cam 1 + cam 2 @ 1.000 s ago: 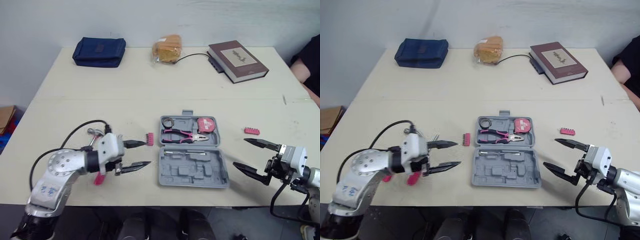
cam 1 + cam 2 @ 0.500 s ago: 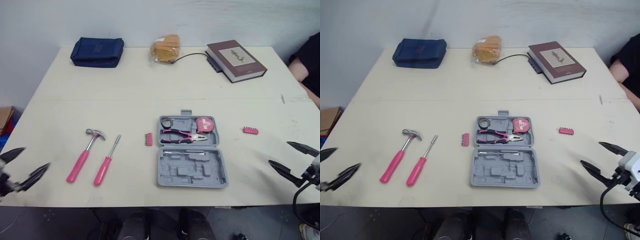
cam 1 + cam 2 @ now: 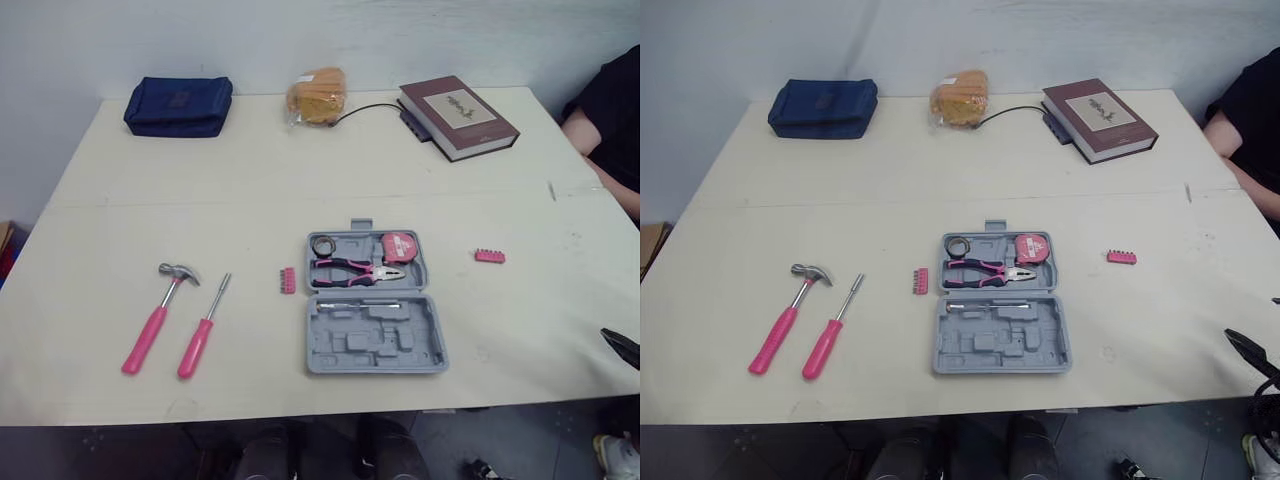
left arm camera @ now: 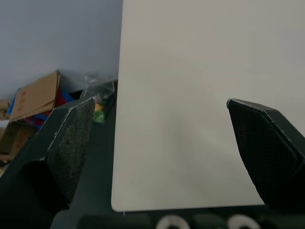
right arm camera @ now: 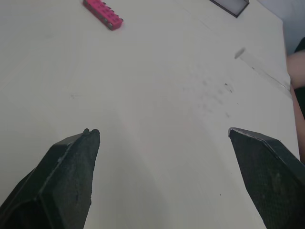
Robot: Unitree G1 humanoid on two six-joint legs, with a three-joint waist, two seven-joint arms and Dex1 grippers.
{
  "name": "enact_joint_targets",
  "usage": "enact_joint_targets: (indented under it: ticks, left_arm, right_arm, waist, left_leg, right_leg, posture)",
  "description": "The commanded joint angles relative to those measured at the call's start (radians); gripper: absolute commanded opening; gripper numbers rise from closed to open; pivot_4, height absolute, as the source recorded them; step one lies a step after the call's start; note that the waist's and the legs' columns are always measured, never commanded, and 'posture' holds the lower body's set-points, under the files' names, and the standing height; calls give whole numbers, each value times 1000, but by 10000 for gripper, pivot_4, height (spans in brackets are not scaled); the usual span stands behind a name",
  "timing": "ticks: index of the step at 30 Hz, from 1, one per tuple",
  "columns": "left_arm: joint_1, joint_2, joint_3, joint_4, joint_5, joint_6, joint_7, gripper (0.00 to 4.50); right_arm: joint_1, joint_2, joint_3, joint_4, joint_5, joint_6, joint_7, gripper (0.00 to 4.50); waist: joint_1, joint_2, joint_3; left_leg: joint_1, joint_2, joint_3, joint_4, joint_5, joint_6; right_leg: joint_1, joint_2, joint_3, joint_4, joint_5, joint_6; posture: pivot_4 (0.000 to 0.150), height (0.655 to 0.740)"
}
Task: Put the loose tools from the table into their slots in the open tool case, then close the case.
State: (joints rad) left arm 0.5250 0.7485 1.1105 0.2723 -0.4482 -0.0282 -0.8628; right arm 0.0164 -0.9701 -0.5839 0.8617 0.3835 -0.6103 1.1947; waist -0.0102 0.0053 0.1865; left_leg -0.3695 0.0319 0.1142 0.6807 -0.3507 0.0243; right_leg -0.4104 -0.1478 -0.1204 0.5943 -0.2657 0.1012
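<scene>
Nothing loose is stowed yet: the pink-handled hammer, the screwdriver beside it and a bit strip lie on the table left of the open tool case, and a second bit strip lies to its right. So the job stands at its first pick, which calls for bringing an arm in over one tool. The left gripper is spread wide and empty, seemingly out by a table corner. The right gripper, equally wide and empty, hangs over bare tabletop facing the second bit strip.

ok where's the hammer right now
In the left eye view the hammer lies on the robot's left, just left of the screwdriver and well left of the tool case.
</scene>
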Motion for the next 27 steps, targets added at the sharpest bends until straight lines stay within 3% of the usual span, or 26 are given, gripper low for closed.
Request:
enact_joint_targets:
  ticks: [1, 9, 12, 20, 27]
  left_arm:
    - [-8, -13, -31, -116, -42, 40, 21, 44678]
    - [-2, -38, -84, -336, -115, 163, 28, 44678]
    - [13, -36, -153, -510, -121, 210, 22, 44678]
    - [-21, -10, -204, -778, -262, 669, 266, 44678]
    - [-117, 11, -318, -791, -261, 935, 433, 44678]
  right_arm:
    - [-17, 32, 36, -73, 27, 11, 41, 45000]
    - [-55, 132, 118, -393, 131, 211, 86, 45000]
    - [-82, 217, 187, -577, 177, 279, 62, 45000]
    - [-120, 287, 308, -790, 222, 325, 143, 45000]
    - [-114, 322, 379, -897, 266, 374, 199, 45000]
  waist:
    - [-1, 0, 0]
    - [-18, 0, 0]
    - [-19, -2, -1]
    - [-15, -1, -1]
    - [-14, -2, -1]
  left_leg:
    - [0, 0, 0, 0, 0, 0]
    - [0, 0, 2, 0, 2, -5]
    - [0, 0, 3, 0, 2, -5]
    - [0, -1, 5, 0, 5, 0]
    - [1, 0, 4, 1, 5, -1]
  right_leg:
    - [0, 0, 2, 0, 0, 0]
    - [-1, 0, 5, 1, 0, 0]
    - [-1, 1, 5, 1, 0, 0]
    - [-1, 2, 7, 2, 1, 1]
    - [-1, 4, 7, 4, 1, 1]
  posture:
    - [1500, 7400]
    - [1500, 7400]
    - [1500, 7400]
    - [1500, 7400]
    - [1500, 7400]
